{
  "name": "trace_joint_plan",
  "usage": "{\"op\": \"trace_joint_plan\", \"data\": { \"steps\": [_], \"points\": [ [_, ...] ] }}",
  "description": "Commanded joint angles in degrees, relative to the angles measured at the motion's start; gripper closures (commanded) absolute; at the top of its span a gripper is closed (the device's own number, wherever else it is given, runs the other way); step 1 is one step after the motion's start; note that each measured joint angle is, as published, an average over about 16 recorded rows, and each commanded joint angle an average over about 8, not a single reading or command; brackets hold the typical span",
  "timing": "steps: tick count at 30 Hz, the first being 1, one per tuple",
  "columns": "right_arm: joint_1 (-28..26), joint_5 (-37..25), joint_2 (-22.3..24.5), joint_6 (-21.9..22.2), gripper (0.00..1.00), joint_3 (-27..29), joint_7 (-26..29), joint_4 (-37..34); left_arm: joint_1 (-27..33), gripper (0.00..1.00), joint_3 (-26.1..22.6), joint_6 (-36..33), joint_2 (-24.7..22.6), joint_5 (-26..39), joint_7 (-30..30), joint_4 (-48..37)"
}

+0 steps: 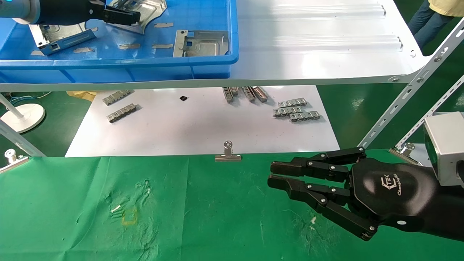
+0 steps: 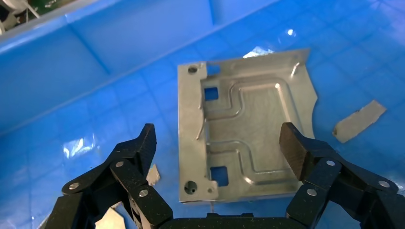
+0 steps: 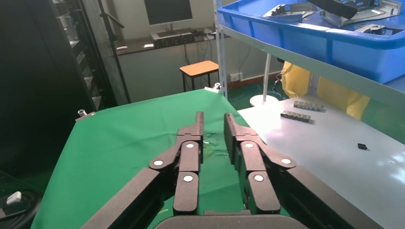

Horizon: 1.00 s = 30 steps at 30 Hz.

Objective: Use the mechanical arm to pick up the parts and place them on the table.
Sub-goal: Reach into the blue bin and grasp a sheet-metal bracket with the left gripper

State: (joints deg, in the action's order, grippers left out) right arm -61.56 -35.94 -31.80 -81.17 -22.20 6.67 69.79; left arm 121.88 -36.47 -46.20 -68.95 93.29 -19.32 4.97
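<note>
My left gripper (image 1: 134,16) reaches into the blue bin (image 1: 145,69) on the white shelf board. In the left wrist view it is open (image 2: 219,140), one finger on each side of a silver ribbed bracket (image 2: 248,133) that lies flat on the bin floor. The fingers do not touch the bracket. Two more brackets lie in the bin, one at the right (image 1: 203,43) and one at the left (image 1: 54,36). My right gripper (image 1: 272,175) hovers over the right side of the green table (image 1: 181,217). Its fingers are nearly together and it holds nothing, as the right wrist view (image 3: 214,117) also shows.
Below the shelf board (image 1: 308,54) a flat white sheet (image 1: 199,134) carries grey link strips (image 1: 295,110). A binder clip (image 1: 227,152) sits on the table's far edge. Slanted metal struts (image 1: 398,105) rise at the right. A person (image 1: 435,14) stands at the far right.
</note>
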Motion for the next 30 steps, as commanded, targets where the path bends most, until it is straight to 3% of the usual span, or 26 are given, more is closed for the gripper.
{"op": "trace_joint_plan", "data": {
  "steps": [1,30],
  "points": [
    [0.0,0.0,0.0,0.0,0.0,0.0,0.0,0.0,0.49,1.0,-0.13,0.39,-0.54,0.21,-0.06,-1.3],
    [0.0,0.0,0.0,0.0,0.0,0.0,0.0,0.0,0.56,1.0,1.6,4.22,-1.65,-2.2,1.54,-4.01]
  ]
}}
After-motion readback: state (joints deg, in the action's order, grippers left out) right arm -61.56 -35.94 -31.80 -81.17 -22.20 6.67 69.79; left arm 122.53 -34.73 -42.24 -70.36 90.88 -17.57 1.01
